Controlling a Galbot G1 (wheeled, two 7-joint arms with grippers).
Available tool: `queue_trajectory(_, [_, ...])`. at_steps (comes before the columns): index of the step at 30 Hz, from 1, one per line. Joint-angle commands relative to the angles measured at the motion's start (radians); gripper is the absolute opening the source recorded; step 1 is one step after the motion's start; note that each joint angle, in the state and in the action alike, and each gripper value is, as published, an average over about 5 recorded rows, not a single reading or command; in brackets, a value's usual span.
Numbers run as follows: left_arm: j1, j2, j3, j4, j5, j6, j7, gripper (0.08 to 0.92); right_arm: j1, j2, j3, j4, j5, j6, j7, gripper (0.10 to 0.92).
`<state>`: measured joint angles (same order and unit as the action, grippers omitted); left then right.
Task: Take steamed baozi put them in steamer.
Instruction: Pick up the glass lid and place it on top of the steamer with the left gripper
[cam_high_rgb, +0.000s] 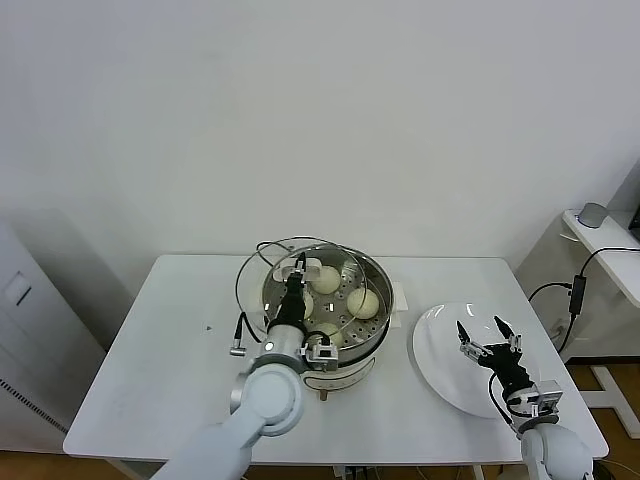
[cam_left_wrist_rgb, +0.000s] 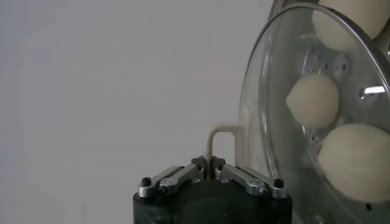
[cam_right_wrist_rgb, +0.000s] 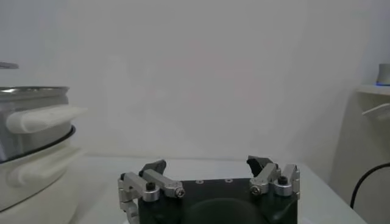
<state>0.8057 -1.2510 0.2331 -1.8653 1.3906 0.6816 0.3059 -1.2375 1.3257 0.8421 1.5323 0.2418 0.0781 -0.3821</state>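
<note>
Several pale steamed baozi (cam_high_rgb: 362, 302) lie on the perforated tray of the steel steamer (cam_high_rgb: 375, 275) at the middle of the table. My left gripper (cam_high_rgb: 297, 272) is shut on the cream handle (cam_left_wrist_rgb: 220, 131) of the round glass lid (cam_left_wrist_rgb: 268, 103). It holds the lid about level over the steamer's left side. Through the glass, baozi (cam_left_wrist_rgb: 314, 100) show in the left wrist view. My right gripper (cam_high_rgb: 487, 335) hovers open over the white plate (cam_high_rgb: 435, 355) with nothing between its fingers. From the right wrist, the open gripper (cam_right_wrist_rgb: 207, 164) faces along the table, with the steamer (cam_right_wrist_rgb: 30, 115) off to one side.
A black cord shows at the steamer's back left. A side table (cam_high_rgb: 605, 245) with a grey object and a hanging cable (cam_high_rgb: 577, 290) stands at the right. The wall is close behind.
</note>
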Motion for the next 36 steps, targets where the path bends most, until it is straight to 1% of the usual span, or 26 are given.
queue_trajectory(1, [-0.012, -0.043, 0.026, 0.050, 0.017, 0.006, -0.002, 0.110, 0.000, 0.000, 0.001, -0.001, -0.001, 0.001, 0.000, 0.823])
queue_trajectory(9, [-0.031, -0.080, 0.045, 0.094, 0.018, 0.008, -0.018, 0.110, -0.004, 0.008, 0.003, -0.005, -0.007, 0.003, -0.002, 0.823])
queue_trajectory(17, [-0.033, -0.101, 0.055, 0.111, 0.014, 0.012, -0.028, 0.110, -0.003, 0.010, 0.004, -0.009, -0.012, 0.004, -0.002, 0.823])
queue_trajectory(36, [-0.033, -0.122, 0.066, 0.139, -0.015, 0.020, -0.050, 0.110, -0.008, 0.013, 0.016, -0.015, -0.021, 0.009, -0.008, 0.823])
